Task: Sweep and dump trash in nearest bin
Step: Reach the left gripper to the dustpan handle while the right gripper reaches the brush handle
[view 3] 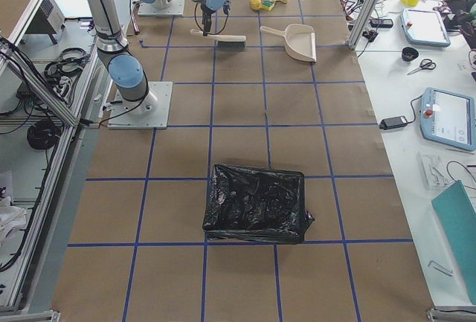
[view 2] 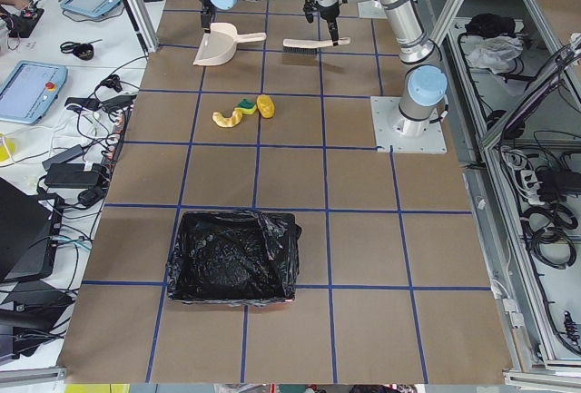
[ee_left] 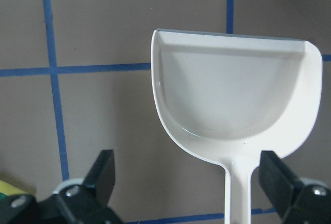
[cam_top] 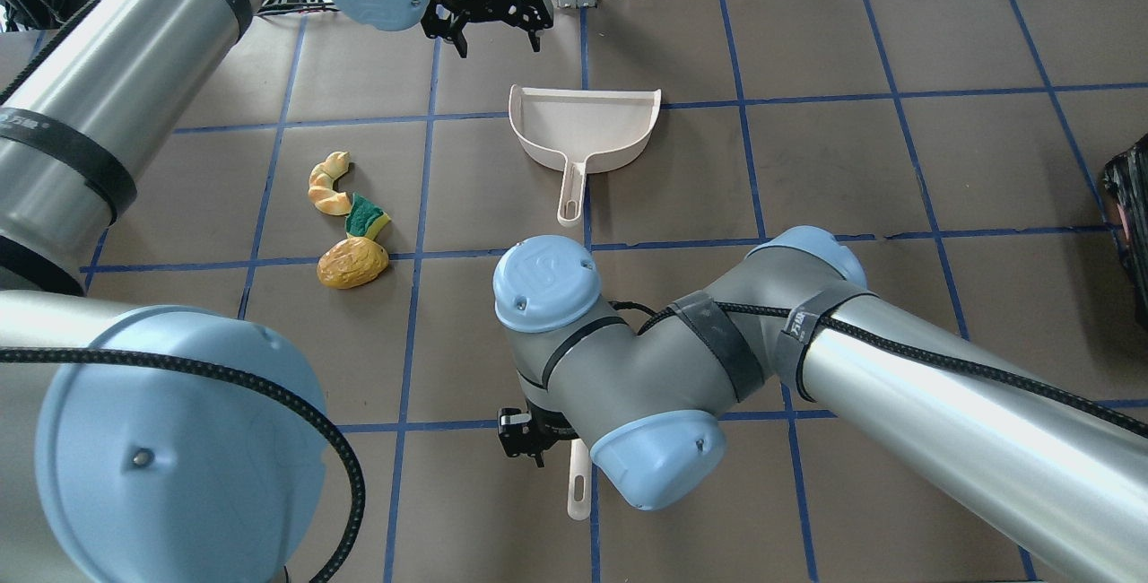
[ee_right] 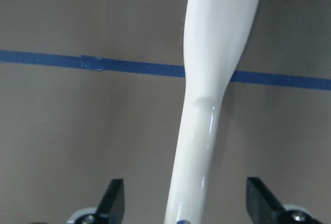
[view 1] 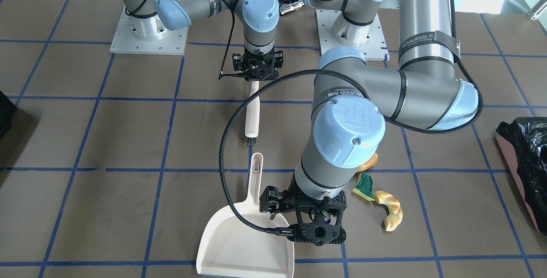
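Hovering with the left gripper (cam_top: 495,36) well above the brown table (cam_top: 897,161), at the cream dustpan (cam_top: 583,121), and showing in the left wrist view two fingers (ee_left: 103,172) spread wide, with the pan's bowl and the start of its handle lying below between them, so opened and gripping nothing. Hanging with the right gripper (view 1: 257,72) over the handle of the white brush (view 1: 252,115), again with the fingers (ee_right: 115,200) standing wide on both sides of the handle and not touching it. Seeing the dustpan and the brush lying flat on the table, with the brush's dark bristles pointing at the end of the pan's handle, near but apart. Finding the trash on the robot's left part of the table: the golden-brown lump (cam_top: 352,265), the green-and-yellow sponge scrap (cam_top: 366,220) and the curved croissant-like piece (cam_top: 329,187), lying close together in a short row with the sponge scrap in the middle. Finding the bin (view 2: 234,257), lined with a crinkled black bag and showing a pink side in the front-facing view, further toward the table's left end, well apart from the trash.
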### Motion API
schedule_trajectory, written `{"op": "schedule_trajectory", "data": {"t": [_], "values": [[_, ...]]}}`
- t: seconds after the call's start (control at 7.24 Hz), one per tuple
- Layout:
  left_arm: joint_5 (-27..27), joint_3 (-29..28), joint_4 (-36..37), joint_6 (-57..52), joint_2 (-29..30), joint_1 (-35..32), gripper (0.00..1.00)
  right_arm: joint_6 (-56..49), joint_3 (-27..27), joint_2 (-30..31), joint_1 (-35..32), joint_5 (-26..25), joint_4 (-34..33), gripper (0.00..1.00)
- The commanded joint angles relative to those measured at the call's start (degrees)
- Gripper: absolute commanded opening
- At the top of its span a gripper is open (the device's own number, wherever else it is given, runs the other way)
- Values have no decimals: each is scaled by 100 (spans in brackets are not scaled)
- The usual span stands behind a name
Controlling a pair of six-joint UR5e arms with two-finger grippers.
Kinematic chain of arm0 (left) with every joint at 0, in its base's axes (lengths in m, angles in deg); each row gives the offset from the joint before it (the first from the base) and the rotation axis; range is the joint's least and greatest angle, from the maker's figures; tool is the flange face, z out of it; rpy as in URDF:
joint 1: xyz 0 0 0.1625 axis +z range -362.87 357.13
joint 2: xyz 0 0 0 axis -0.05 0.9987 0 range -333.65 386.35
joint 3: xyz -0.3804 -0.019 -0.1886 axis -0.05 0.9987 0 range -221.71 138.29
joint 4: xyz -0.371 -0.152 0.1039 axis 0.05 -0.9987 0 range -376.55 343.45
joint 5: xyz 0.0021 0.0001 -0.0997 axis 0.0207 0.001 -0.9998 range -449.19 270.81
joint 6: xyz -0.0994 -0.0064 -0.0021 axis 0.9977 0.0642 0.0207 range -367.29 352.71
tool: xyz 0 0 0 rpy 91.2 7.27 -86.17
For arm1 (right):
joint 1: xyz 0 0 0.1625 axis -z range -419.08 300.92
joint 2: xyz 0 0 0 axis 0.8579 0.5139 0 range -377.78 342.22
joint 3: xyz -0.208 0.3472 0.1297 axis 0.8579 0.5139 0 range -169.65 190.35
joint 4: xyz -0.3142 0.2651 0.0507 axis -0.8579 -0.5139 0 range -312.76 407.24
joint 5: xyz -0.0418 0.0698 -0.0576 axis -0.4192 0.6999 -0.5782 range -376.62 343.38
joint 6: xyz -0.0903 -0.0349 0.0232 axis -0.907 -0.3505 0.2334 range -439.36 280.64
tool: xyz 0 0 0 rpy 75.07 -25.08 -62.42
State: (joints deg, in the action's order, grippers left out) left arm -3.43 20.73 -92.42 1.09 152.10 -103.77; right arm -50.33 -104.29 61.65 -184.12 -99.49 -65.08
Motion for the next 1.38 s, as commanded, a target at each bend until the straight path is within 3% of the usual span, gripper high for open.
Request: {"op": "schedule_trajectory", "data": {"t": [0.0, 0.28, 0.55, 0.83, 0.97, 1.24], "values": [[2, -215, -517, 58, 159, -245, 100, 199, -146, -59, -29, -1, -44, 76], [-33, -67, -552, 294, 300, -377, 100, 287, -164, -76, -29, 8, -9, 63], [11, 467, -482, 261, 170, -527, 100, 375, -164, -76, -29, 8, 0, 54], [46, 847, -367, 287, 133, -579, 100, 393, -164, -50, -29, 51, -9, 23], [46, 1057, -202, 313, 99, -632, 100, 393, -164, -41, -29, 191, -18, 13], [46, 1497, 421, 349, 29, -712, 92, 454, -164, -23, -29, 192, -26, 8]]}}
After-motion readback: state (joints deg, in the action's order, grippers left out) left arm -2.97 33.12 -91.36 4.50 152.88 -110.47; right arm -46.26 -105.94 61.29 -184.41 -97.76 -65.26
